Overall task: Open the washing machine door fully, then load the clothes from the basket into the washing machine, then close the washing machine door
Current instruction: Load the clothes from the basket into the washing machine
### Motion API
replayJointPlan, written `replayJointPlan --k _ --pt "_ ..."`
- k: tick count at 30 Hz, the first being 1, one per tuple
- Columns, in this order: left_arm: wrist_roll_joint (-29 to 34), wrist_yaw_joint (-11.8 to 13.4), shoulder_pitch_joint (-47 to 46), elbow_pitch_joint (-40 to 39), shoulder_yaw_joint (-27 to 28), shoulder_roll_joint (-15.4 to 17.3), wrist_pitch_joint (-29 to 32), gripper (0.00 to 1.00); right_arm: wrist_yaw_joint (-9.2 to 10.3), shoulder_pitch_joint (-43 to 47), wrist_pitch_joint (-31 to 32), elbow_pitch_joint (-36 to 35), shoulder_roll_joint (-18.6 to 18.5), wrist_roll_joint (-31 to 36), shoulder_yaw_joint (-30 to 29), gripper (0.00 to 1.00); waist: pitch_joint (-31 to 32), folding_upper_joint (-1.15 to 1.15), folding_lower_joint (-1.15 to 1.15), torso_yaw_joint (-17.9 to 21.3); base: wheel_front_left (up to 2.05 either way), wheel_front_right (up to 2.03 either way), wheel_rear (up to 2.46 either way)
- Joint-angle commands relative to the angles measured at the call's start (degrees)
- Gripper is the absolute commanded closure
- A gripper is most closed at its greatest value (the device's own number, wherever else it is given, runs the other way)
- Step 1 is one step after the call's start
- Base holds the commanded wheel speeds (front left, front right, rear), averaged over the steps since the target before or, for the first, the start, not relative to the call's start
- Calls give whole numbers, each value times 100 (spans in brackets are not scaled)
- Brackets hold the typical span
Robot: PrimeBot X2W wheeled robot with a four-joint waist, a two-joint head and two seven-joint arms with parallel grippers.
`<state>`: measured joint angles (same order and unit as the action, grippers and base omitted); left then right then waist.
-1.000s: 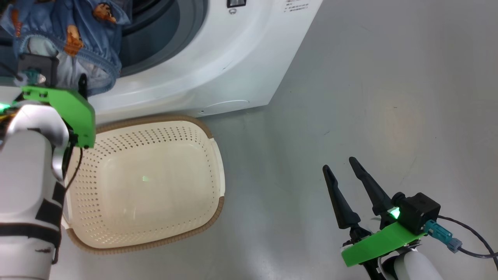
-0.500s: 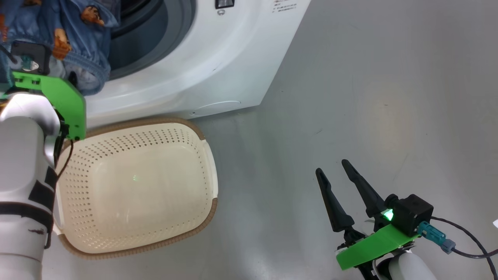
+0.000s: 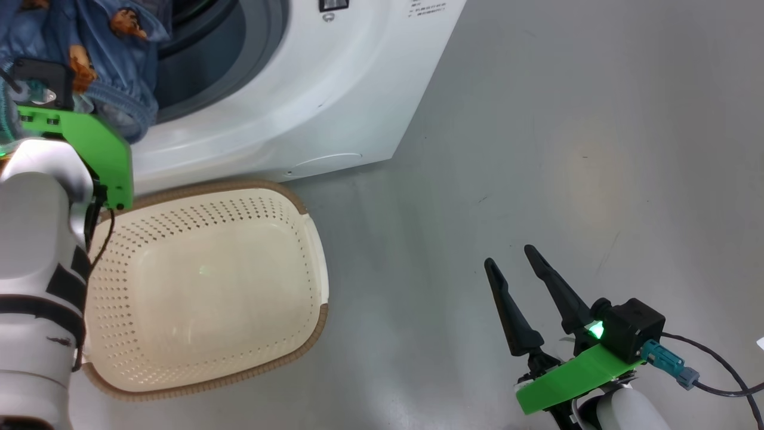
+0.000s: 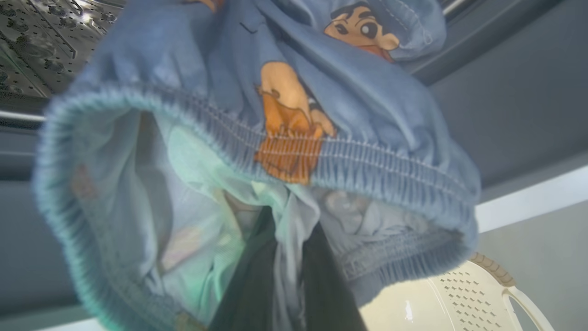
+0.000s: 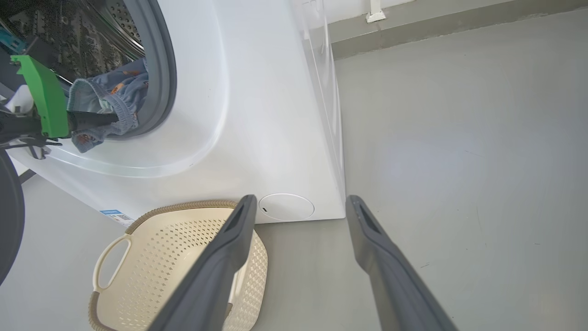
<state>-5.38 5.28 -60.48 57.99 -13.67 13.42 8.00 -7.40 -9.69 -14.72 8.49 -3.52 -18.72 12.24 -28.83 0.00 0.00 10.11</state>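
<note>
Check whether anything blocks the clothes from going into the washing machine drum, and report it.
Nothing visible does. The left gripper, jaws clamped on the clothes, holds them right at the open mouth of the washing machine, against the grey seal. The steel drum behind lies open; the door is swung aside.

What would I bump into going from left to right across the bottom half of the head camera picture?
The robot's pale left forearm → the basket → bare grey floor → the right gripper.
</note>
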Motion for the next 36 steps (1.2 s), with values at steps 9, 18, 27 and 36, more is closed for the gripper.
replayJointPlan --k 9,18,27,36 --pt "-371 -129 -333 -104 217 -34 -833 100 -9 19 -28 -80 37 -59 125 0 -11 0 0 -82 0 0 0" --pt "-557 -83 -569 -8 350 -31 -1425 100 -9 -8 -28 -68 48 -88 228 0 -67 0 0 28 0 0 0" --pt "-727 44 -1004 255 552 172 -2048 100 -9 1 -28 -51 58 -130 399 0 -178 0 0 346 0 0 0" --pt "-806 -48 -1719 526 631 512 -2211 100 -9 61 -28 -123 63 -118 533 0 -570 0 0 689 0 0 0"
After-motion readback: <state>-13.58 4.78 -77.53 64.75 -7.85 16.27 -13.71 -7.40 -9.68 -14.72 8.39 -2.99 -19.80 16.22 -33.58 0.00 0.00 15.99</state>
